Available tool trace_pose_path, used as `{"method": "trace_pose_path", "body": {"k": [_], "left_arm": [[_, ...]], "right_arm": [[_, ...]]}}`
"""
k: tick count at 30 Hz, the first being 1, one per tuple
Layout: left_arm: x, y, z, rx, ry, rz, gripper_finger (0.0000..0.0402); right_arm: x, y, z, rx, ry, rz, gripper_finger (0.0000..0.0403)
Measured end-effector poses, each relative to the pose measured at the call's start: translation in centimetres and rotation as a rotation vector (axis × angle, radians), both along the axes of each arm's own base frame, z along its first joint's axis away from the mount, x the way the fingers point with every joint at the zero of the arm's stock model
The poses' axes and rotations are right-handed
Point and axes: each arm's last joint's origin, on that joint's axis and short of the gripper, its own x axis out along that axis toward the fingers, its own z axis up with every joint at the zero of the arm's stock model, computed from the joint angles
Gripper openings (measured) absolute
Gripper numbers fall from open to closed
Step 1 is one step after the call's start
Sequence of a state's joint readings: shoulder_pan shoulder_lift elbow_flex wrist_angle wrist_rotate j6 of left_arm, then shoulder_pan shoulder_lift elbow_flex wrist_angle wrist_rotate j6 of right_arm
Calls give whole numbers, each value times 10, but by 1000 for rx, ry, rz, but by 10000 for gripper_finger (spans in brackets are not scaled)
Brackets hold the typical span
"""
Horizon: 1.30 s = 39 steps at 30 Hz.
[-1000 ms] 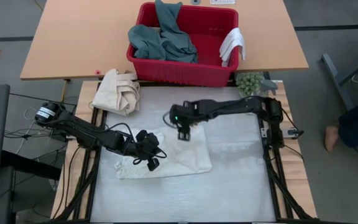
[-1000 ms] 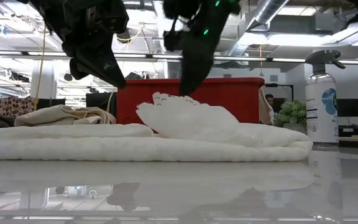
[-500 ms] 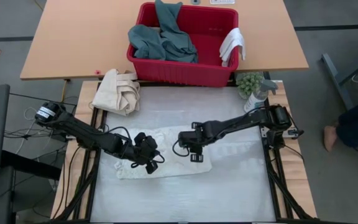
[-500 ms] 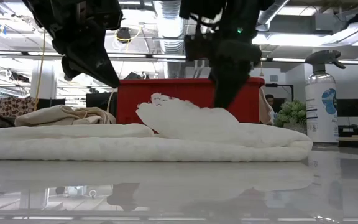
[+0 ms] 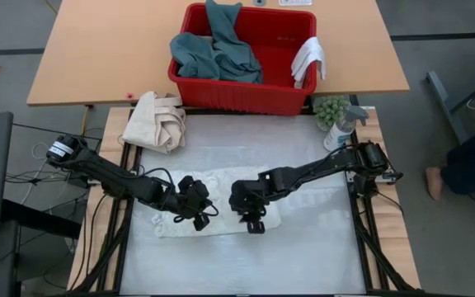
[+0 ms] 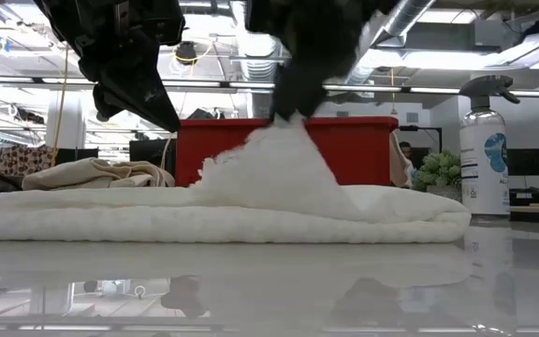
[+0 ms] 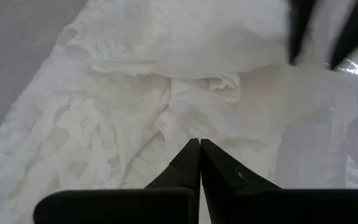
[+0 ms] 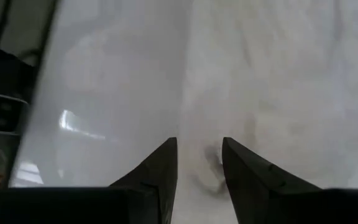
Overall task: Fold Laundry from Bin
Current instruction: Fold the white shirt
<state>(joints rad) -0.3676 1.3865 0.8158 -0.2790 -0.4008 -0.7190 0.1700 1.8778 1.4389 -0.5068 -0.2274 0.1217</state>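
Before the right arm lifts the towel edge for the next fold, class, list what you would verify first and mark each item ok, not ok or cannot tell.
1. Right gripper holds the white textured towel: not ok; its fingers are part open, though the low view shows the cloth pulled into a peak under it.
2. Left gripper shut above the towel, holding nothing: ok.
3. Left gripper pinning the towel flat: not ok; the low view shows it above the cloth.
4. Arms apart: ok, gap visible from above.
5. Cream canvas bundle away from the towel: ok.
6. Grip firm enough to lift: cannot tell.
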Motion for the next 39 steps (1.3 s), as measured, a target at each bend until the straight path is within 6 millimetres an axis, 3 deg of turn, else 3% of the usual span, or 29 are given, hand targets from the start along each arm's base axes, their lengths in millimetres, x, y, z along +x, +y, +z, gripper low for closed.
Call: {"method": "trace_pose_path", "body": {"k": [5,8,12,17,20,30,34,39], "left_arm": [[0,0,0,2,1,-2,0],[0,0,0,2,1,-2,0],[0,0,0,1,1,-2,0],[0,-2,0,-15,-2,6,0],[-1,-2,0,-23,-4,12,0],[0,-2,1,-20,-13,16,0],[0,-2,1,-19,-12,20,0],[0,-1,1,-12,-25,37,0]], "right_arm": [[8,5,24,-6,-92,39,149],[5,5,27,-69,-47,-20,146],[-3,1,12,-195,48,-126,138],[-7,0,-15,-191,121,-159,132],[-6,5,-21,-182,119,-151,132],[26,3,-48,-127,-21,-151,132],[38,-5,-24,-121,-142,-117,132],[25,-24,22,-238,-202,-170,132]]}}
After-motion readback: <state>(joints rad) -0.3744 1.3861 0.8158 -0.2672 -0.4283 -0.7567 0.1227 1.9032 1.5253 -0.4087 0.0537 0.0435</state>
